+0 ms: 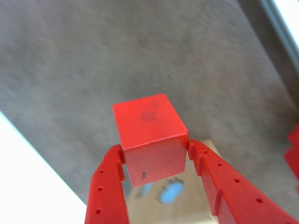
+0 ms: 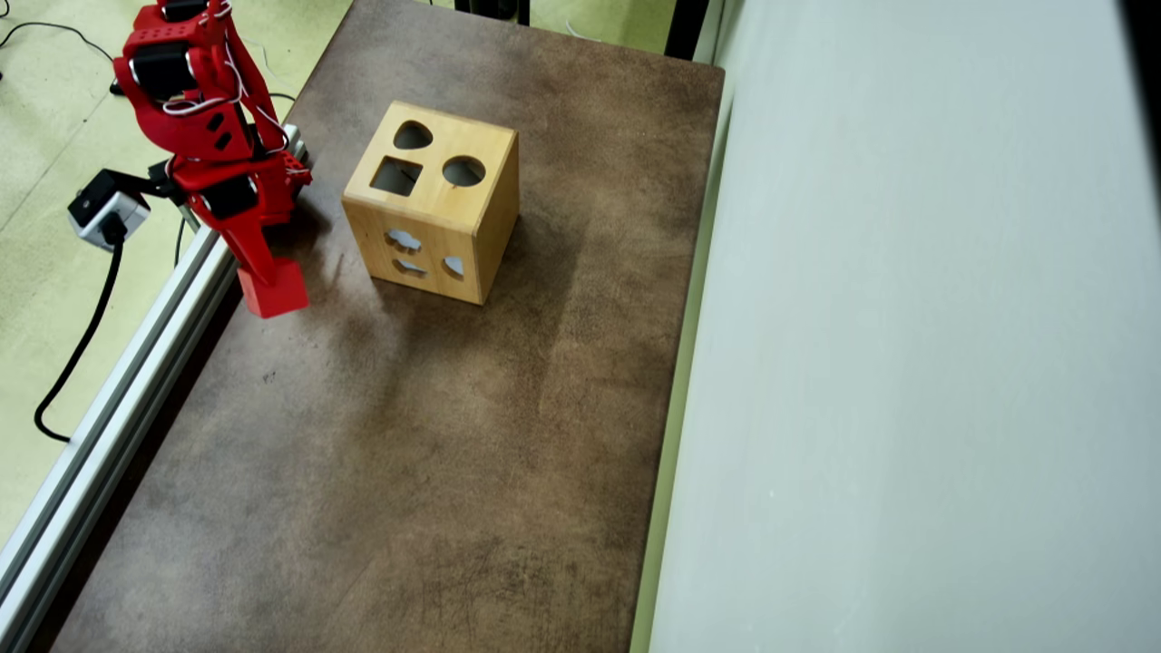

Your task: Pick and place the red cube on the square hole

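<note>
My red gripper (image 1: 155, 150) is shut on the red cube (image 1: 150, 137), gripping its two side faces between the fingertips. In the overhead view the gripper (image 2: 272, 283) holds the cube (image 2: 277, 290) in the air near the table's left edge, left of and below the light wooden box (image 2: 431, 204). The square hole (image 2: 396, 176) is a dark cut-out at the left of the box's top face, apart from the cube. In the wrist view a blurred part of the box (image 1: 182, 198) shows between the fingers.
The box top also has a teardrop hole (image 2: 413, 136) and a round hole (image 2: 463, 170). An aluminium rail (image 2: 118, 381) runs along the brown table's left edge. A pale wall (image 2: 907, 363) borders the right side. A camera module (image 2: 104, 210) hangs left of the arm.
</note>
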